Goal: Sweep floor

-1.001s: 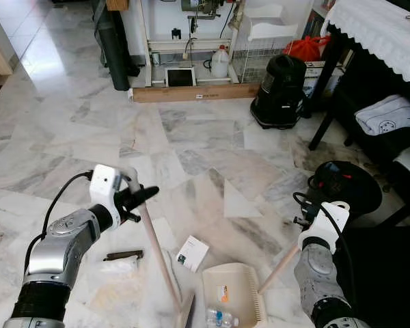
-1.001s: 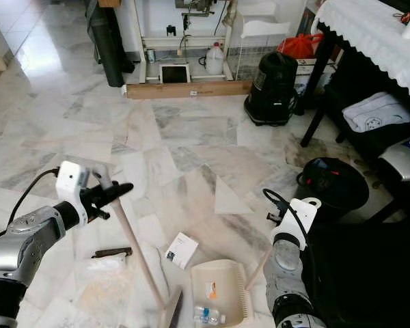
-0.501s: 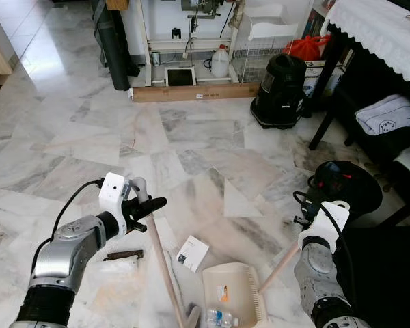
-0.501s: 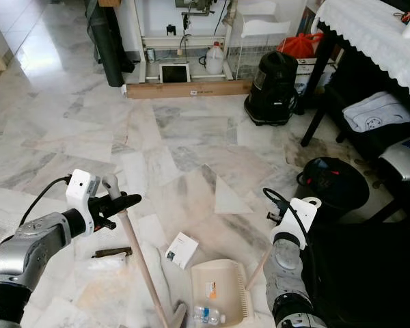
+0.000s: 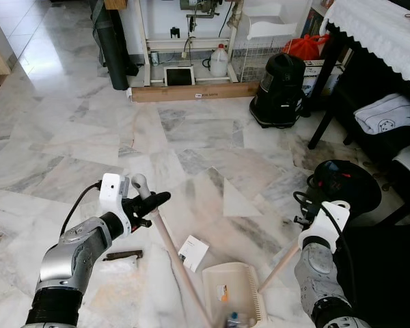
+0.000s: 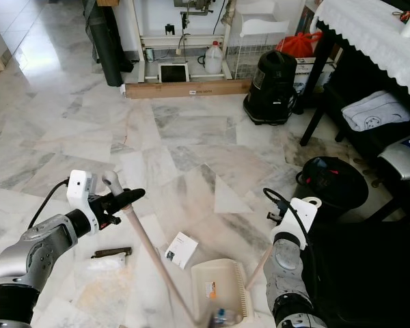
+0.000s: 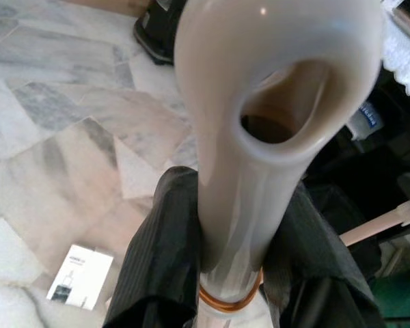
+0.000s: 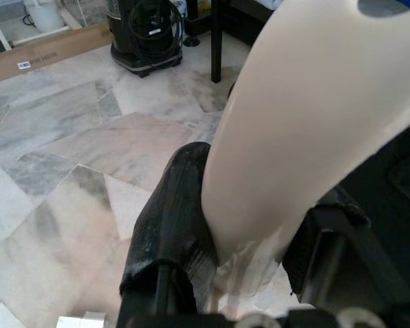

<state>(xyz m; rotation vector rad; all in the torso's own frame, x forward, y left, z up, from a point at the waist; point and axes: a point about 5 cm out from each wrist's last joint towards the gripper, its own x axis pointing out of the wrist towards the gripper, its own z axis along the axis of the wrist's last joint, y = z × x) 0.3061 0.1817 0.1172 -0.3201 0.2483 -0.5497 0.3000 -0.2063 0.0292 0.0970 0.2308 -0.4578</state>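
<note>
Left gripper point(image 5: 150, 202) jaws clenched on broom handle point(image 5: 181, 265); right gripper point(image 8: 246, 225) jaws clamped on dustpan handle point(image 5: 279, 266). Dustpan point(image 5: 231, 292) rests on marble floor point(image 5: 89, 137), bottle point(image 5: 234, 319) inside it. Step: sweeping debris in. Next: draw broom toward pan, collecting white box point(image 5: 193, 253).

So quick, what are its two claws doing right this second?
Left gripper: closed on the broom handle, near its top end.
Right gripper: closed on the dustpan handle.
</note>
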